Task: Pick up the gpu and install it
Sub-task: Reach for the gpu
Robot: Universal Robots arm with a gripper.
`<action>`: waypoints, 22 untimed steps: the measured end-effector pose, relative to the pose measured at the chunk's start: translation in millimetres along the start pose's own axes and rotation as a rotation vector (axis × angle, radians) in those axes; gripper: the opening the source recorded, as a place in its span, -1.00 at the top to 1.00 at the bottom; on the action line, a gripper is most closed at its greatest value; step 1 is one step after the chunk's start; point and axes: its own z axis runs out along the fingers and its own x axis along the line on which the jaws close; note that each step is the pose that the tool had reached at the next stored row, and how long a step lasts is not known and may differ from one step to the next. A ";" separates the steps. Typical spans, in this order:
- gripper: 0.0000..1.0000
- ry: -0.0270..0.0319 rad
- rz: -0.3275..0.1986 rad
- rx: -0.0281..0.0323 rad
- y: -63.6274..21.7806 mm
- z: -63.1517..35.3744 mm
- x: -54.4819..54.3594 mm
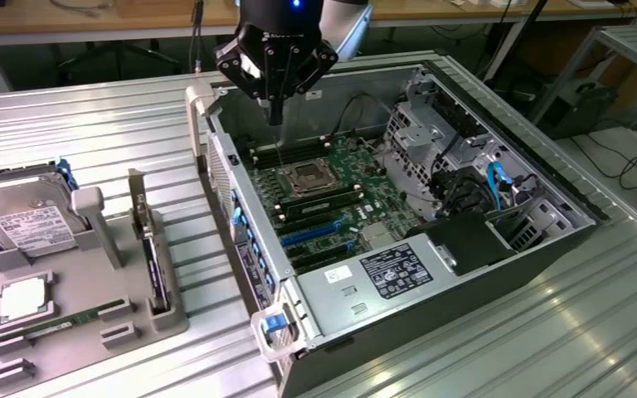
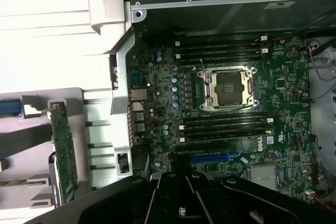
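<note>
The grey holder (image 1: 119,286) carried the gpu (image 1: 155,274) standing on edge, near the hard drive (image 1: 26,220). The gripper (image 1: 275,114) was fully closed, holding nothing, above the open computer case (image 1: 221,166).

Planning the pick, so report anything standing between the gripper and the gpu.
The shut gripper hangs over the motherboard of the open case. The gpu stands on edge in the gray holder outside it. The case's perforated wall rises between them. Nothing covers the gpu's top edge.
</note>
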 end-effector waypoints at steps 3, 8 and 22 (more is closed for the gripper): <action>0.79 0.0000 0.000 0.0000 -0.1 0.0 1.2; 0.79 0.0000 0.000 0.0001 -0.3 -0.1 3.3; 0.79 0.0000 0.000 0.0000 -0.8 -0.3 9.2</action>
